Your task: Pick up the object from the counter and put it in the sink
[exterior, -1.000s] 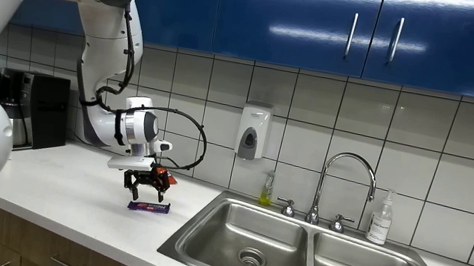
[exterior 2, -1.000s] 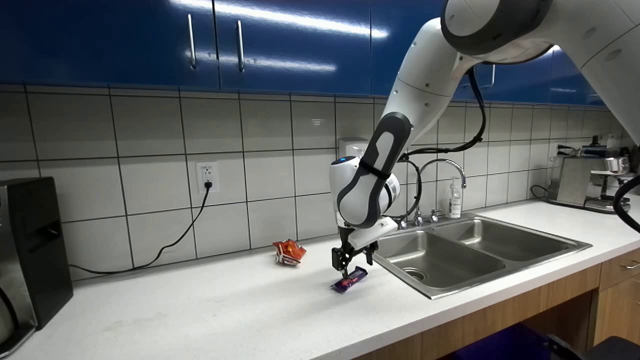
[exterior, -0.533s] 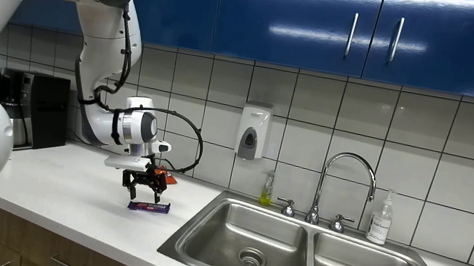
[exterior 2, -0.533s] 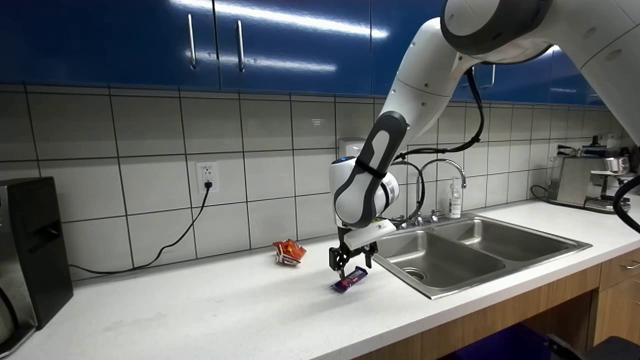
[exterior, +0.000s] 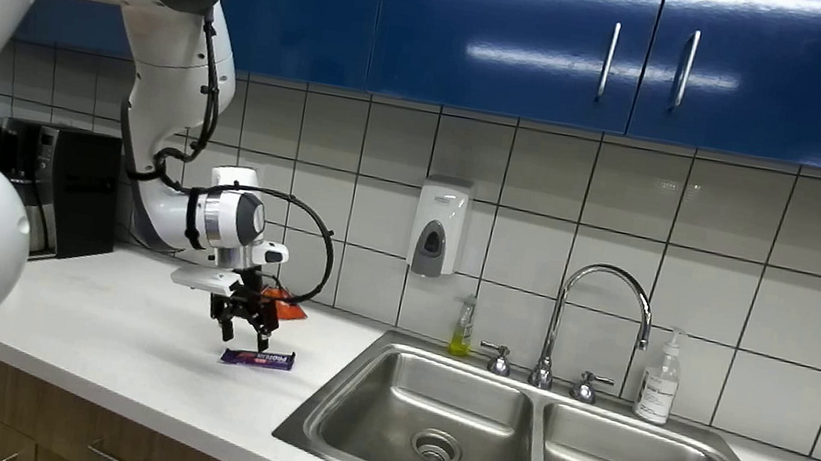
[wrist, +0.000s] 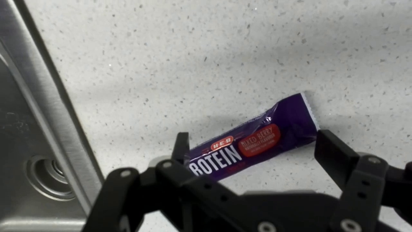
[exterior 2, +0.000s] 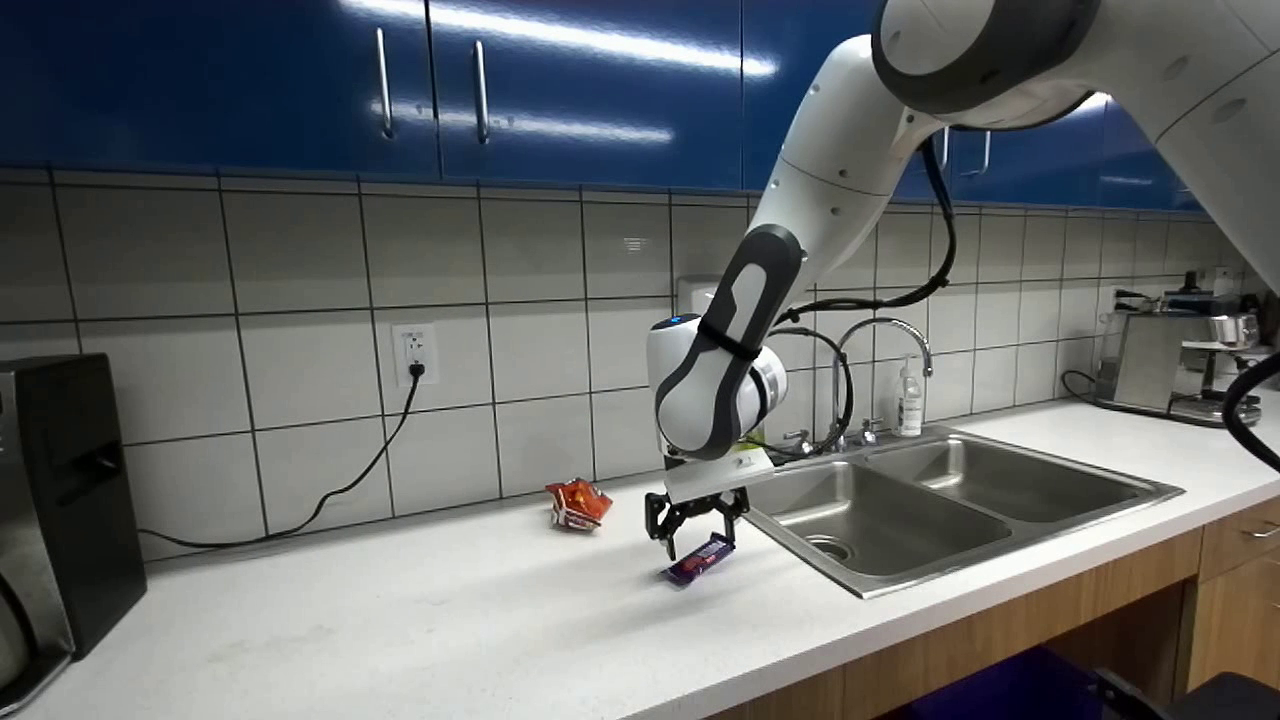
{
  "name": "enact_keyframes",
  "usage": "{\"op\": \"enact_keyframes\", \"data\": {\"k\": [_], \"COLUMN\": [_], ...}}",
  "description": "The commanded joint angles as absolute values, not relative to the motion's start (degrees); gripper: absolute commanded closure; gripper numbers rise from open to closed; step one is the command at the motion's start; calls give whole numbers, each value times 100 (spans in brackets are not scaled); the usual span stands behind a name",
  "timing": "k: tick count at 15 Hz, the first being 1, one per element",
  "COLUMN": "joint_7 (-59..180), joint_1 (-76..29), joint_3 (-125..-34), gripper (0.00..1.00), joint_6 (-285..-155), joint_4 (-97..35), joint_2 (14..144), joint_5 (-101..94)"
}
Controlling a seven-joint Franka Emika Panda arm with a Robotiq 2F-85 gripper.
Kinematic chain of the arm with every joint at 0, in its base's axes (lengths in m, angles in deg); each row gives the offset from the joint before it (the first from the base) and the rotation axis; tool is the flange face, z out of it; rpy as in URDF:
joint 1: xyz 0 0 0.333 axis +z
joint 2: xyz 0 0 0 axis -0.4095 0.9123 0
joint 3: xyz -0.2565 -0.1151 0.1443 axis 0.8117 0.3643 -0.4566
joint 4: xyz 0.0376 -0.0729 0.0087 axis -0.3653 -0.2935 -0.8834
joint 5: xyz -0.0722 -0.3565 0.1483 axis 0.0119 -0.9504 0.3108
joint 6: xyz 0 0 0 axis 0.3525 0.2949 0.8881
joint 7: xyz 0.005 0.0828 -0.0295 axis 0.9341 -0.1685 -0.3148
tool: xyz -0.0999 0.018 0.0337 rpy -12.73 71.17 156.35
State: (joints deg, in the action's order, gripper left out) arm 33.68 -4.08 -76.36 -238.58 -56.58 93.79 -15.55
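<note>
The object is a dark purple bar packet lying flat on the white counter. It also shows in an exterior view and, slanted, in the wrist view. My gripper is open and empty just above the packet, fingers pointing down; it also shows in an exterior view. In the wrist view the spread fingers stand near the packet's two ends, and the left finger hides its left end. The steel double sink is beside the packet; its rim shows in the wrist view.
An orange-red crumpled bag lies behind the gripper near the tiled wall. A chrome faucet, a yellow soap bottle and a pump bottle stand behind the sink. A black machine stands at the counter's far end.
My gripper has shifted slightly left in both exterior views, and the wrist has turned so the fingers sit at a new angle over the packet. The packet has not moved.
</note>
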Motion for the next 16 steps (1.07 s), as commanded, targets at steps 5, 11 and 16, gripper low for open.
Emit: {"op": "enact_keyframes", "data": {"k": [5, 11, 16], "joint_7": [2288, 1462, 879], "joint_1": [-179, -170, -243], "joint_3": [-7453, -7312, -7274], "gripper": [0, 0, 0], "joint_6": [-23617, -23551, -23208], "joint_4": [-5151, -4814, -4557], "joint_2": [9792, 10041, 10199], "joint_5": [-1237, -981, -869]}}
